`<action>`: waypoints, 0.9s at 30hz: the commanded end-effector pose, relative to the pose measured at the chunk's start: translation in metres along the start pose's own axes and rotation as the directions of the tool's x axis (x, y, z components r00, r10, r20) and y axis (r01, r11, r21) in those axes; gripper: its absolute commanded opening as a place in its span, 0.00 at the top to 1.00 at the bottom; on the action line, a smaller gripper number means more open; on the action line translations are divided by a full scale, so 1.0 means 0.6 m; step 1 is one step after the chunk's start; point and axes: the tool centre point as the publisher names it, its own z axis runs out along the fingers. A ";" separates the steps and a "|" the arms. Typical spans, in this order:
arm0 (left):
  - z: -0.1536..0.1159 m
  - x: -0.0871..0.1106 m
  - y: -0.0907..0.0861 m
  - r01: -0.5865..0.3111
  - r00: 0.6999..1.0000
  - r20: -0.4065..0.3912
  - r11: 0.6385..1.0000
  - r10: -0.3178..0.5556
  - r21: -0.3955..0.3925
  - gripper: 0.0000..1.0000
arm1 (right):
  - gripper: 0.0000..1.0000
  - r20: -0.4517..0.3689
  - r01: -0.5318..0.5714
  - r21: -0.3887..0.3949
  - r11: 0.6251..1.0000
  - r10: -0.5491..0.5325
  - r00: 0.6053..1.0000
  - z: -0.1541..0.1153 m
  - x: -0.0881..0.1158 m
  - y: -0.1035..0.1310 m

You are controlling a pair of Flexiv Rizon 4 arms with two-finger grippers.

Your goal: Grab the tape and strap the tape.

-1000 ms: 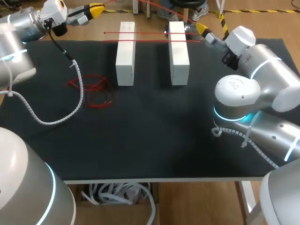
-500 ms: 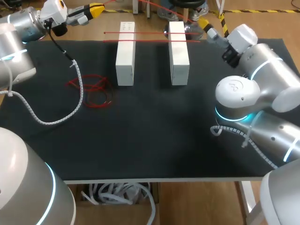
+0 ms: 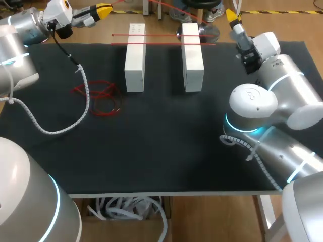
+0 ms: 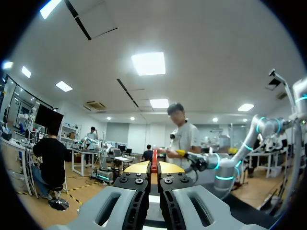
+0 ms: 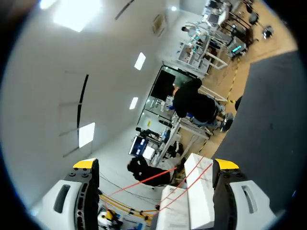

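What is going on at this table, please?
Two robot arms work with red tape. The left gripper, at the table's far left corner, is shut on a red tape strand. Two more strands lie stretched across two white blocks, and a loose tangle of tape lies on the black table. The right gripper is open and empty, raised near the right block.

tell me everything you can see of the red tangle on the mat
The red tangle is thin red tape lying in loose, overlapping loops, a flat heap on the black mat. It sits to the left of the left white block, apart from it. The left arm's white spiral cable crosses its left side. Nothing grips it.
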 end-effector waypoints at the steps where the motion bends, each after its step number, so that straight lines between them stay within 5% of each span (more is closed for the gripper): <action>1: -0.001 0.000 0.001 -0.001 1.000 0.000 1.000 0.001 0.002 1.00 | 0.00 -0.286 -0.341 0.042 0.939 0.338 0.897 0.003 0.005 -0.003; 10: -0.001 0.000 0.001 -0.001 1.000 0.000 1.000 0.001 0.002 1.00 | 0.00 -0.300 -0.368 0.065 0.927 0.370 0.879 -0.014 0.054 -0.002; 19: -0.001 0.000 0.001 -0.001 1.000 0.000 1.000 0.001 0.002 1.00 | 0.00 -0.227 -0.276 0.075 0.958 0.286 0.931 0.007 0.033 -0.020; 27: -0.001 0.000 0.001 -0.001 1.000 0.000 1.000 0.001 0.002 1.00 | 0.00 -0.225 -0.316 0.053 0.947 0.320 0.920 0.026 0.029 -0.037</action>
